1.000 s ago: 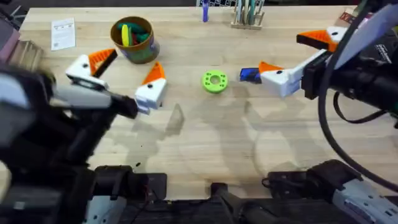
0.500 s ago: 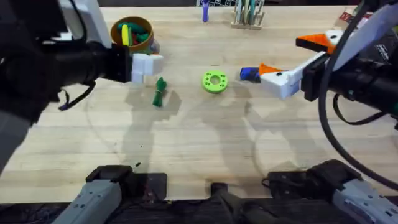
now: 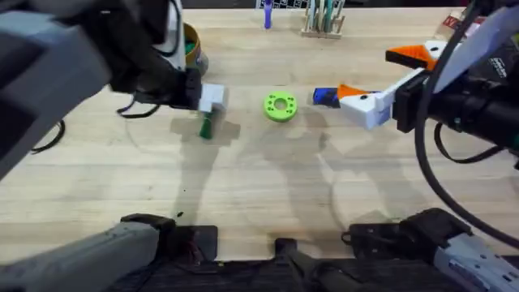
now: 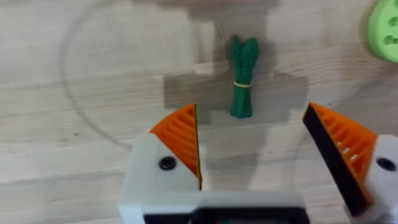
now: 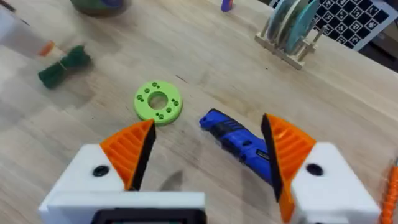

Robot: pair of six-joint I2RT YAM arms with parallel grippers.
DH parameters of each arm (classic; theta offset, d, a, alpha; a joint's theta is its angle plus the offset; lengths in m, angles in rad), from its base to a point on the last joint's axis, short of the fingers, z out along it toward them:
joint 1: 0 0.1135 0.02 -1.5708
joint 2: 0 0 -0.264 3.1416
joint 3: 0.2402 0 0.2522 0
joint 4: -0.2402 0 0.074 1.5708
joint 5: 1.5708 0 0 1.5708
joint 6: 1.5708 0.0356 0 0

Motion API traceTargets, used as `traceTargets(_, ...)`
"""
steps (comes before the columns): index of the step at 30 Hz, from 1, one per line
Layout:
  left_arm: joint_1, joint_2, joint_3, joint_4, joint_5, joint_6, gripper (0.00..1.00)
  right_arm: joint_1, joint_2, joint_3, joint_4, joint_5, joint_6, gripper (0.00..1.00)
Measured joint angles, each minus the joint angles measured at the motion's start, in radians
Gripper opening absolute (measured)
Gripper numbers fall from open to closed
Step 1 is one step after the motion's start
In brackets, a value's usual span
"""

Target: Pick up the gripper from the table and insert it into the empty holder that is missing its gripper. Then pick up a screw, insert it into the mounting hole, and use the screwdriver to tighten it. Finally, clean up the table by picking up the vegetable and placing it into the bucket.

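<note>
The dark-green vegetable [image 3: 206,126] [image 4: 242,77] [image 5: 64,65] lies on the wood left of centre. My left gripper [image 3: 208,102] [image 4: 261,146] hovers just above it, open, both white holders carrying orange ribbed tips; a dark round spot [image 4: 166,163] marks the left white block. The brownish bucket [image 3: 193,47] stands behind, mostly hidden by the left arm. My right gripper [image 3: 385,73] [image 5: 208,149] is open at the right, above the blue screwdriver [image 3: 325,97] [image 5: 233,137], which lies on the table. No loose gripper tip or screw is in view.
A lime-green ring disc [image 3: 280,106] [image 5: 158,101] lies between the vegetable and the screwdriver. A wooden rack of discs [image 3: 323,18] [image 5: 291,30] stands at the back edge beside a small blue item [image 3: 267,16]. The near half of the table is bare wood.
The left arm shifted slightly right and down over the vegetable, which it now partly covers. The right arm has not moved.
</note>
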Motion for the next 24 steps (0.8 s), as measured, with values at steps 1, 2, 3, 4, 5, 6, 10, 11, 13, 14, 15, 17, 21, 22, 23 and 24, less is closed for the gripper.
traceTargets(1, 0.0, 0.035, 0.0, 0.001, 0.004, -0.014, 0.986, 0.0, 0.0, 0.0, 0.0, 0.0, 0.0, 0.991)
traceTargets(2, 0.0, 0.068, 0.0, 0.001, 0.007, -0.026, 0.986, 0.0, 0.0, 0.0, 0.0, 0.0, 0.0, 0.992)
traceTargets(3, 0.0, 0.101, 0.0, 0.002, 0.01, -0.036, 0.986, 0.0, 0.0, 0.0, 0.0, 0.0, 0.0, 0.992)
traceTargets(4, 0.001, 0.134, 0.0, 0.002, 0.013, -0.043, 0.985, 0.0, 0.0, 0.0, 0.0, 0.0, 0.002, 0.992)
traceTargets(5, 0.001, 0.162, 0.0, 0.004, 0.016, -0.048, 0.986, 0.0, 0.0, 0.0, 0.0, 0.0, 0.003, 0.991)
traceTargets(6, 0.001, 0.191, 0.0, 0.01, 0.019, -0.052, 0.986, 0.0, 0.0, 0.0, 0.0, 0.0, 0.003, 0.992)
traceTargets(10, 0.001, 0.282, 0.0, 0.065, 0.028, -0.05, 0.987, 0.0, 0.0, 0.0, 0.0, 0.0, 0.003, 0.991)
traceTargets(11, 0.001, 0.303, 0.0, 0.073, 0.03, -0.049, 0.991, 0.0, 0.0, 0.0, 0.0, 0.0, 0.003, 0.992)
traceTargets(13, 0.001, 0.338, 0.0, 0.077, 0.032, -0.047, 0.973, 0.0, 0.0, 0.0, 0.0, 0.0, 0.003, 0.992)
traceTargets(14, 0.001, 0.354, 0.0, 0.079, 0.033, -0.046, 0.925, 0.0, 0.0, 0.0, 0.0, 0.0, 0.004, 0.992)
traceTargets(15, 0.001, 0.369, 0.0, 0.08, 0.033, -0.046, 0.838, 0.0, 0.0, 0.0, 0.0, 0.0, 0.005, 0.992)
traceTargets(17, 0.002, 0.378, 0.007, 0.084, 0.031, -0.043, 0.562, 0.0, 0.0, 0.0, 0.0, 0.0, 0.007, 0.991)
traceTargets(21, 0.0, 0.377, 0.012, 0.086, 0.037, -0.037, 0.034, 0.0, 0.0, 0.0, 0.0, 0.0, 0.007, 0.991)
traceTargets(22, 0.0, 0.378, 0.012, 0.086, 0.039, -0.037, 0.015, 0.0, 0.0, 0.0, 0.0, 0.0, 0.007, 0.991)
traceTargets(23, 0.0, 0.38, 0.012, 0.083, 0.04, -0.037, 0.011, 0.0, 0.0, 0.0, 0.0, 0.0, 0.007, 0.991)
traceTargets(24, 0.0, 0.381, 0.012, 0.083, 0.042, -0.038, 0.012, 0.0, 0.0, 0.0, 0.0, 0.0, 0.007, 0.991)
